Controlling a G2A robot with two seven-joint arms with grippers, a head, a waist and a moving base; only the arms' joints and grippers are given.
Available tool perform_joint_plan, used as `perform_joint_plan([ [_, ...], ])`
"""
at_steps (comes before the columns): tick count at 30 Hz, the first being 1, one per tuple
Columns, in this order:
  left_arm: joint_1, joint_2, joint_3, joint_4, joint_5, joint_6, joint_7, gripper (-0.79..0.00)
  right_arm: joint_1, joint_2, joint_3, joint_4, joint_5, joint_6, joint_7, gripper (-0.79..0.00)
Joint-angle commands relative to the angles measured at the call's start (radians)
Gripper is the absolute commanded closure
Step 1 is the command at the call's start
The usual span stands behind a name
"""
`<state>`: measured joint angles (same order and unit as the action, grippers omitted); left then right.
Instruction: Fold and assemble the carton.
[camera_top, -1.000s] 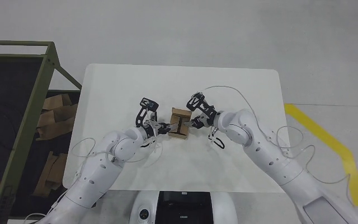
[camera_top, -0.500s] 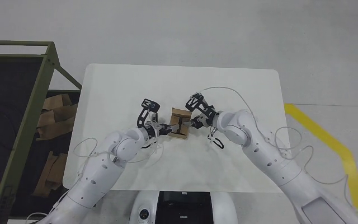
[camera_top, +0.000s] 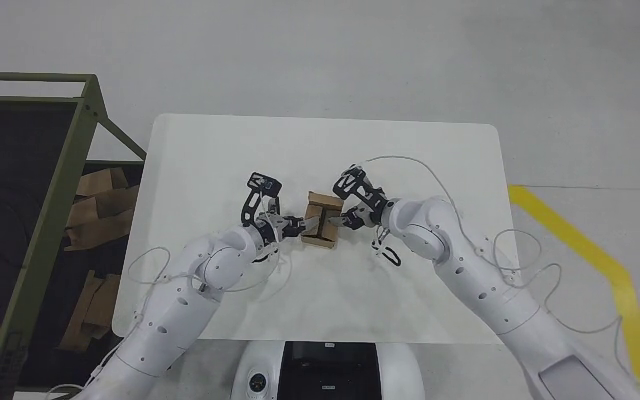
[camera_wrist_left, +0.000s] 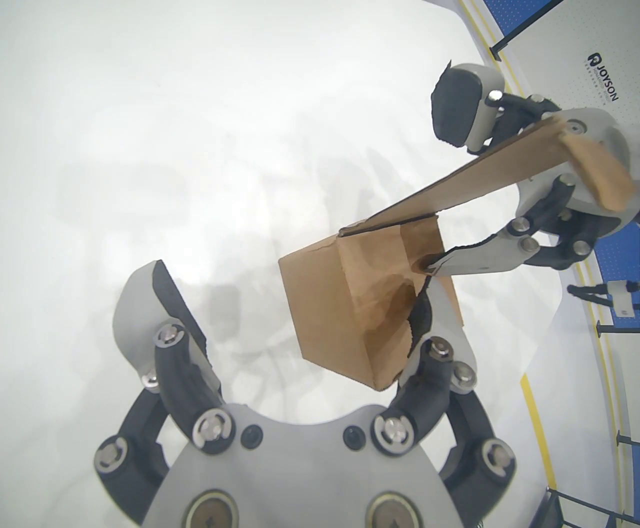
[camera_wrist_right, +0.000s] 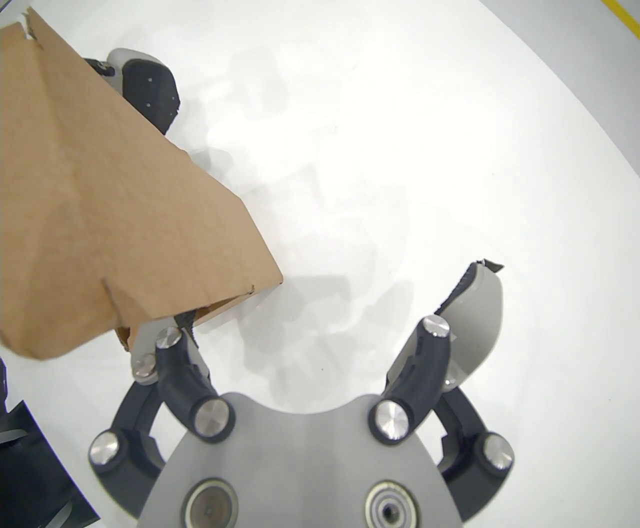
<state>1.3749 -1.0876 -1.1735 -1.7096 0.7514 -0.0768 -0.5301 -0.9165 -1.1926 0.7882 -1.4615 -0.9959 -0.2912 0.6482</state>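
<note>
Carton (camera_wrist_left: 345, 305), brown, creased, half-folded, one flap raised; flanked by left gripper (camera_wrist_left: 290, 300) and right gripper (camera_wrist_right: 325, 300), each spread, one finger inside.

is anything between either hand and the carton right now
Nothing visible. The left hand and right hand are both open and right at the carton, each with one finger against it.
</note>
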Motion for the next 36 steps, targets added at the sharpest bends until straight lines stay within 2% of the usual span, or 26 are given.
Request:
perform_joint_plan([
  [1, 0.014, 0.003, -0.021, -0.011, -0.002, -0.003, 0.0, -0.785, -0.003, 0.0, 0.004, -0.002, -0.001, -0.003, -0.001, -0.785],
  [8, 0.058, 0.013, -0.101, -0.024, -0.022, -0.003, 0.012, -0.785, -0.022, 0.001, 0.031, -0.024, 0.018, -0.025, -0.011, -0.785],
  [12, 0.051, 0.015, -0.132, -0.004, -0.037, -0.004, 0.018, -0.785, -0.039, 0.007, 0.052, -0.044, 0.018, -0.047, -0.006, -0.785],
  [16, 0.012, 0.011, -0.135, 0.023, -0.056, -0.007, 0.034, -0.785, -0.067, 0.014, 0.07, -0.068, 0.014, -0.085, -0.013, -0.785],
  [21, -0.07, 0.002, -0.109, 0.078, -0.07, -0.03, 0.03, -0.785, -0.125, 0.03, 0.097, -0.106, -0.01, -0.15, -0.047, -0.785],
  [26, -0.127, -0.006, -0.079, 0.114, -0.077, -0.081, 0.04, -0.785, -0.191, 0.044, 0.128, -0.141, -0.045, -0.179, -0.089, -0.785],
  [29, -0.158, -0.009, -0.06, 0.134, -0.071, -0.118, 0.03, -0.785, -0.219, 0.049, 0.136, -0.149, -0.069, -0.183, -0.108, -0.785],
  [36, -0.205, -0.018, -0.018, 0.173, -0.061, -0.139, 0.009, -0.785, -0.223, 0.041, 0.105, -0.126, -0.105, -0.154, -0.115, -0.785],
])
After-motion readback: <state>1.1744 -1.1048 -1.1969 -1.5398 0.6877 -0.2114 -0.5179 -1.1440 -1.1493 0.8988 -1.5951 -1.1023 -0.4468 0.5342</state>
